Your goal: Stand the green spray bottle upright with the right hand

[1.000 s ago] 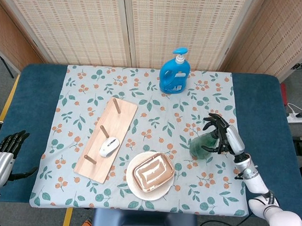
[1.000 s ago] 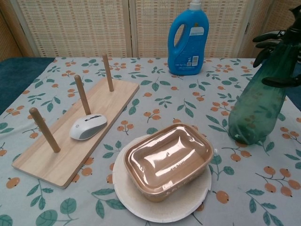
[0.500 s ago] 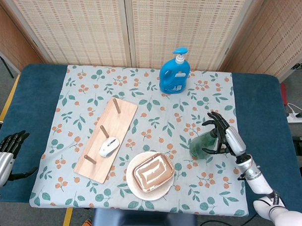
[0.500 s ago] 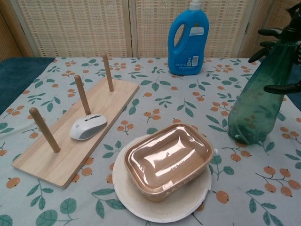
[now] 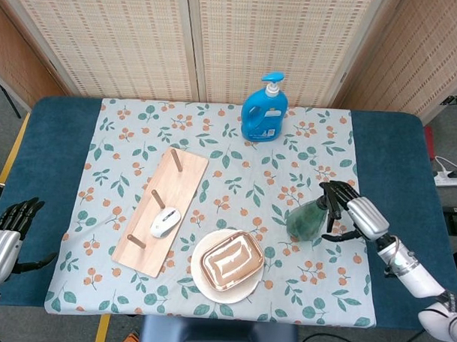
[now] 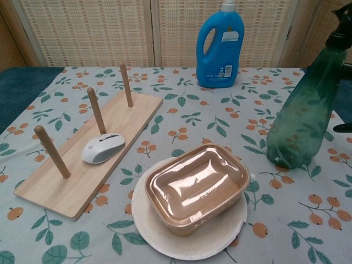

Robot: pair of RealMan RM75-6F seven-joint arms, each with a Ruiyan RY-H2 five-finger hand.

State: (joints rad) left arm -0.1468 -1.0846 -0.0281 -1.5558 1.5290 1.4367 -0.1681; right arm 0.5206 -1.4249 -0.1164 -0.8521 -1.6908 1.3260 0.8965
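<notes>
The green spray bottle [image 5: 306, 219] stands on its base on the floral cloth, at the right side of the table; in the chest view the bottle [image 6: 305, 115] rises to its dark spray head at the top right corner. My right hand [image 5: 358, 215] sits just to the right of it, fingers spread and off the bottle's body, holding nothing. The chest view catches only a dark fingertip [image 6: 345, 127] at the right edge. My left hand [image 5: 2, 242] hangs open off the table's left edge, far from everything.
A blue detergent bottle [image 5: 264, 112] stands at the back centre. A wooden peg board [image 5: 175, 188] lies left of centre with a white mouse [image 5: 165, 221] on it. A brown lidded container [image 5: 229, 259] sits on a white plate [image 6: 165, 242] near the front edge, left of the bottle.
My right hand has let go of the green spray bottle and drawn back to the right. The bottle stays standing where it was. The left hand has not moved.
</notes>
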